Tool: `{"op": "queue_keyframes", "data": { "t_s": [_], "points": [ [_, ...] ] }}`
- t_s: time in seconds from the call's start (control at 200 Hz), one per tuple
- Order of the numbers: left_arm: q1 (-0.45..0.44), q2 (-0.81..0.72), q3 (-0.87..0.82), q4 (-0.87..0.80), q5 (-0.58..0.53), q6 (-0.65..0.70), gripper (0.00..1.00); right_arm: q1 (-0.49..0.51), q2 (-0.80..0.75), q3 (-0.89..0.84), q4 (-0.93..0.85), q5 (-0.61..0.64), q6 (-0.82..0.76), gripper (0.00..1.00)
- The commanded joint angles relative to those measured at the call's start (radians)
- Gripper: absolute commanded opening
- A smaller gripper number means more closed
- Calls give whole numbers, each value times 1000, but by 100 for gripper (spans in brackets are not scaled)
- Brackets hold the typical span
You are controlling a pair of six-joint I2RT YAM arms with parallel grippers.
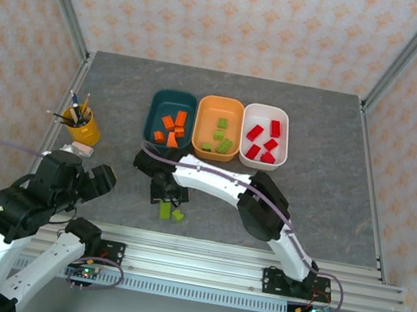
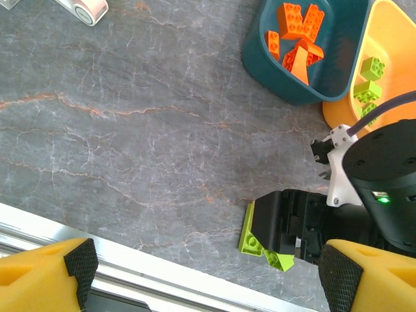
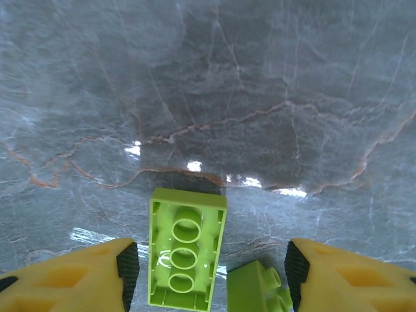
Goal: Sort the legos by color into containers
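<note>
Right gripper [image 3: 211, 276] released, jaws apart, astride an upside-down lime green plastic brick [image 3: 187, 257] on the grey marbled table [image 3: 260, 97], bottom centre of wrist frame. Second lime brick [image 3: 257, 289] just beside it. Left gripper [image 2: 208, 265] wide apart, empty. Top view centre: orange bricks [image 1: 171, 128] in dark teal tub [image 1: 155, 106], lime bricks [image 1: 219, 140] in orange tub [image 1: 222, 103], red bricks [image 1: 263, 143] in white tub [image 1: 269, 110].

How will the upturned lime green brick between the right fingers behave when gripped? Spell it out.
The lime green brick looks like stiff moulded plastic, so it probably won't flex. Its hollow underside faces up, so it is likely light. Lying flat, it should not roll, though its glossy walls may slip.
</note>
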Motion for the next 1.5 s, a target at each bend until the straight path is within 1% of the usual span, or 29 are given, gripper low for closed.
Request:
{"op": "queue_keyframes", "data": {
  "t_s": [0.0,0.33,0.52,0.686,0.816,0.981,1.166,1.296,1.496],
  "points": [
    [2,-17,-2,-37,13,10,91,17,28,32,-41,-1,90,62],
    [2,-38,-22,-26,35,3,91,22,78,70,-36,-14,112,59],
    [2,-46,-35,-20,44,-7,91,27,107,89,-58,-18,121,53],
    [2,-51,-42,-19,47,-11,91,27,125,97,-70,-15,130,50],
    [2,-53,-45,-17,47,-14,91,26,139,107,-62,-14,130,45],
    [2,-54,-45,-16,49,-14,91,27,158,140,-67,12,136,35],
    [1,-53,-55,-5,59,-13,91,10,138,182,-62,44,138,30],
    [2,-49,-69,34,100,-5,91,-20,103,218,-75,76,126,28],
    [2,-2,-100,196,221,-14,91,-116,16,278,-121,145,77,27]
  ]
}}
